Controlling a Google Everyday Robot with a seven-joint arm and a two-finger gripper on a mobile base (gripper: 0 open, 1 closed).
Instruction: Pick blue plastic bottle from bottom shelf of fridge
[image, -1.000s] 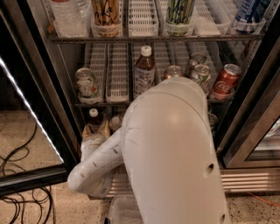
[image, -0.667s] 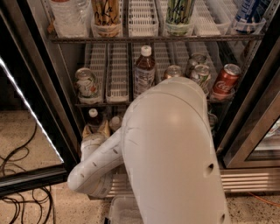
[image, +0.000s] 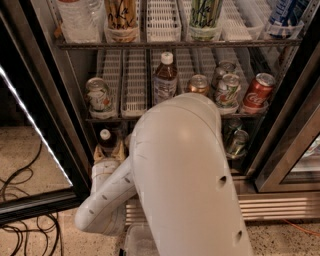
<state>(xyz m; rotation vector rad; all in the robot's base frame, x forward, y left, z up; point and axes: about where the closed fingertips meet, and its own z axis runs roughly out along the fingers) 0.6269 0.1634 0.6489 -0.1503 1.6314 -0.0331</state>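
The blue plastic bottle (image: 105, 138), small with a white cap and dark drink, stands at the left of the fridge's (image: 280, 150) bottom shelf (image: 241, 161). My gripper (image: 108, 153) is at the bottle, reaching into the shelf from the front, and its wrist hides the bottle's lower part. My white arm (image: 185, 180) fills the middle of the view and hides most of the bottom shelf.
The middle shelf holds a taller white-capped bottle (image: 165, 80) and several cans, among them a red one (image: 257, 92). Two dark cans (image: 234, 141) stand on the bottom shelf at the right. The open glass door (image: 35, 130) is at the left, with cables (image: 20, 200) on the floor.
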